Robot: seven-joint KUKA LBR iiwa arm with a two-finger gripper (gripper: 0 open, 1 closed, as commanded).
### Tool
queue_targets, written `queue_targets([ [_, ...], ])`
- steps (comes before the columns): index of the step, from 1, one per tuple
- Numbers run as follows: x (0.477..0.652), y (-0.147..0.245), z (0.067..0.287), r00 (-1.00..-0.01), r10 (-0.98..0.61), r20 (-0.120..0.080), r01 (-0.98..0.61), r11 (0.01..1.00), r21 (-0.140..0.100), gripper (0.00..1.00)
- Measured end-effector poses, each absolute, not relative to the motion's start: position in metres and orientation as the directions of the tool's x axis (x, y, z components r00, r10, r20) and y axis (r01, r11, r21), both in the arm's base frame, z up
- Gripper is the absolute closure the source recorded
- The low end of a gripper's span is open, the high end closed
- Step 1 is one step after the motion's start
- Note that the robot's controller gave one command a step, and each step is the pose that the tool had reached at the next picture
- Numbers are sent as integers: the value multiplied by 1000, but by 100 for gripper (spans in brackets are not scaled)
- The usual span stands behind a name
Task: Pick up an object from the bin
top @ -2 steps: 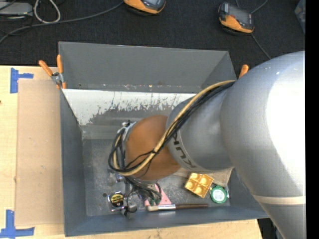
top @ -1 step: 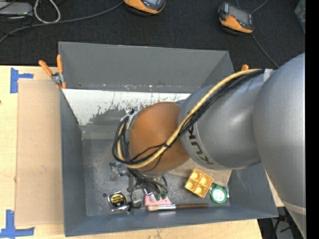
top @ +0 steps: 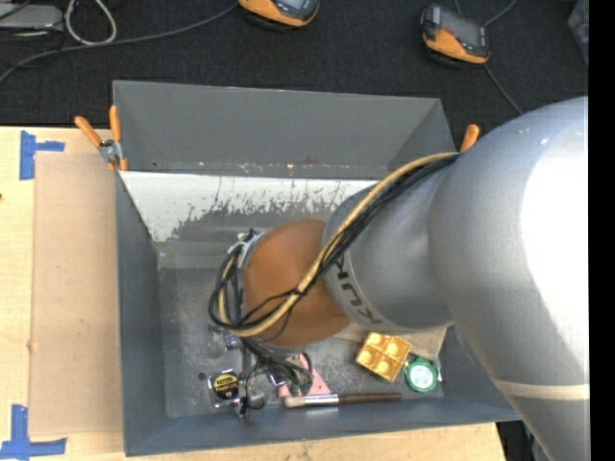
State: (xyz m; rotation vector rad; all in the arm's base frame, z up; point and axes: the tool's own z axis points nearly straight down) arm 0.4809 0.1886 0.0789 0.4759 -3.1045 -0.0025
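Small yellow-and-black round thing (top: 224, 384) lay on the floor of the bin (top: 144, 296), toward its near left part, just beside the gripper (top: 255, 392), which was down low among dark cables (top: 227, 296) under the arm's orange cover (top: 283, 277). Whether the gripper was open or closed could not be told. A pink flat thing (top: 313, 385) lay just on its other side, with a brown-handled brush (top: 338, 400) next to that. Farther right sat a yellow waffle-patterned block (top: 382, 355) and a green-rimmed round thing (top: 421, 376).
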Motion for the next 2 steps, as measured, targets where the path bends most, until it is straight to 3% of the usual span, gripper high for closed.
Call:
queue_targets([
  [1,476,196,73,-917,-399,-19,-399,917,-1,0],
  [2,475,186,71,-954,-299,-8,-299,954,4,100],
])
